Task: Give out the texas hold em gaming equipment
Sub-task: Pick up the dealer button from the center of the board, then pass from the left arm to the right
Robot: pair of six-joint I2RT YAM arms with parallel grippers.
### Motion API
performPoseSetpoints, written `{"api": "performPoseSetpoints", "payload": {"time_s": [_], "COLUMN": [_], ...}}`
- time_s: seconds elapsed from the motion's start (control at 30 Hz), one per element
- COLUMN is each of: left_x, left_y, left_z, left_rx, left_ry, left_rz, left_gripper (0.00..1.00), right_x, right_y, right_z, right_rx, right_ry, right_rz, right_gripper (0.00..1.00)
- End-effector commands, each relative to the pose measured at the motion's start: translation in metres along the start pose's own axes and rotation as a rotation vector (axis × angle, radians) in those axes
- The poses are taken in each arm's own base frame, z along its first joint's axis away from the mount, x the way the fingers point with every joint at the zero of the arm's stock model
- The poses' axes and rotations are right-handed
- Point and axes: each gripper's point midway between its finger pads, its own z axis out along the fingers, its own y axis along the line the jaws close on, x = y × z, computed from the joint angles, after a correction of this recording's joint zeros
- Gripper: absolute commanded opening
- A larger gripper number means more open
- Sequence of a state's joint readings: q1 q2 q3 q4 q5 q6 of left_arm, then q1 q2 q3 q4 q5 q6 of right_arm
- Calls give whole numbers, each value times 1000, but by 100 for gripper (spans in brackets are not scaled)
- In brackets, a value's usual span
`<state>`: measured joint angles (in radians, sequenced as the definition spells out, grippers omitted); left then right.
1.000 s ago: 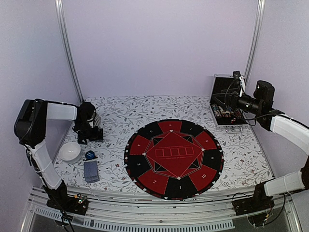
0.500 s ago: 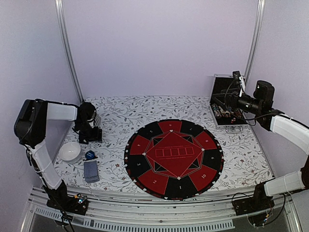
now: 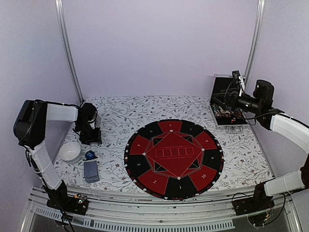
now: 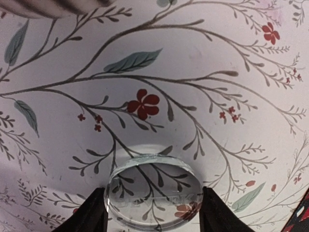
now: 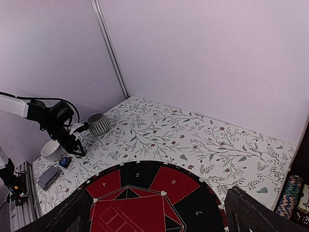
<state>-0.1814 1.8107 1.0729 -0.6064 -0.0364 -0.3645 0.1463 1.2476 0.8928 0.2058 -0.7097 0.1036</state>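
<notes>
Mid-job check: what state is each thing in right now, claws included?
left claw: shut on clear disc
right claw: open, empty
case: lid up, chips inside
card deck: stacked, backs up
blue marker disc: lying on the cloth
white bowl: upright, empty
ribbed cup: upright
round mat: flat, nothing on it

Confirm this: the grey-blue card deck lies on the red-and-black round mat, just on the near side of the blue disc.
Not right. The top external view shows the card deck on the floral cloth, left of the round mat and apart from it. It is just on the near side of the blue disc.
</notes>
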Motion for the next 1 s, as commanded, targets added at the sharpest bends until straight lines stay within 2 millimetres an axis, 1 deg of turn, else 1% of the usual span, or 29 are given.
{"api": "performPoseSetpoints", "payload": {"time_s": [0.0, 0.07, 0.13, 0.17, 0.23, 0.27, 0.3, 0.33, 0.37, 0.4, 0.43, 0.5, 0.57, 0.63, 0.67, 0.77, 0.9, 0.97], "left_x": [26, 22, 15, 11, -1, -5, -11, -13, -11, -7, 4, 21, 38, 48, 51, 60, 65, 68], "left_y": [-11, -13, -18, -21, -37, -52, -71, -90, -110, -131, -156, -193, -223, -244, -251, -271, -284, -290], "left_z": [3, -3, -14, -21, -42, -55, -71, -86, -101, -112, -125, -145, -162, -176, -183, -201, -212, -215], "left_rx": [26, 24, 12, 4, -6, -3, 8, 22, 41, 60, 88, 128, 154, 171, 177, 217, 214, 219], "left_ry": [80, 59, 25, 3, -66, -108, -161, -206, -250, -283, -319, -383, -455, -524, -557, -637, -720, -747], "left_rz": [27, 40, 64, 86, 166, 235, 312, 393, 478, 564, 668, 828, 956, 1037, 1065, 1119, 1161, 1180], "left_gripper": [51, 50, 49, 48, 48, 48, 48, 48, 48, 48, 48, 49, 49, 49, 49, 49, 50, 50], "right_x": [-14, -16, -18, -20, -21, -23, -22, -22, -19, -14, -8, 6, 21, 34, 44, 61, 86, 89], "right_y": [6, 6, 5, 3, 2, 2, 3, 4, 7, 12, 18, 37, 59, 83, 92, 116, 159, 175], "right_z": [-1, -2, -2, -2, -2, -1, 0, 3, 7, 13, 20, 39, 59, 76, 85, 103, 121, 130], "right_rx": [-12, -6, 8, 19, 26, 24, 19, 9, -5, -25, -46, -100, -167, -251, -285, -363, -509, -568], "right_ry": [-22, -24, -23, -23, -18, -17, -13, -7, 5, 23, 50, 115, 189, 255, 294, 363, 465, 492], "right_rz": [-23, -15, 7, 26, 79, 111, 140, 191, 226, 269, 316, 366, 401, 421, 438, 465, 490, 491], "right_gripper": [99, 99, 99, 99, 99, 99, 99, 99, 100, 98, 97, 94, 91, 87, 84, 74, 69, 68]}}
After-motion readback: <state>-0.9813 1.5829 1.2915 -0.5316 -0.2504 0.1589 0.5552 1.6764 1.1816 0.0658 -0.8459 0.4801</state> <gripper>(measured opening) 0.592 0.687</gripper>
